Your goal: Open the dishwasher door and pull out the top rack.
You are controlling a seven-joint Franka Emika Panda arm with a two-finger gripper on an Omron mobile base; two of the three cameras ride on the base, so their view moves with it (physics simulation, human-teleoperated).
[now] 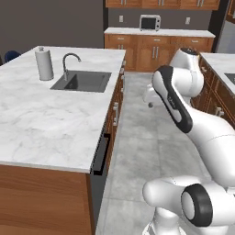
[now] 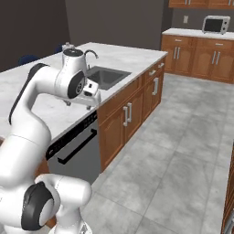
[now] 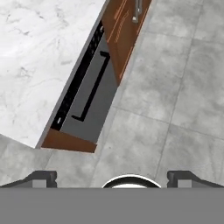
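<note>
In the left base view, the dishwasher door (image 1: pixel 102 156) is shut, seen edge-on at about 7 o'clock under the marble island counter (image 1: pixel 41 119). The sink (image 1: pixel 82 81) sits at 11 o'clock. The grey floor (image 1: pixel 137 137) beside the island is wide and bare, so there is lots of room.

In the right base view, the dishwasher door's bar handle (image 2: pixel 77 146) is at 8 o'clock, below the gripper (image 2: pixel 87 104). The brown cabinet doors (image 2: pixel 130 116) sit right next to it. The hand could grab a cabinet handle by mistake.

In the hand view, the door slants from 12 to 8 o'clock, well apart from the fingertips (image 3: pixel 41 177). The fingers are spread wide and hold nothing. Coming down crooked, they could bump the counter edge or slip off the thin bar. The top rack is hidden inside.
</note>
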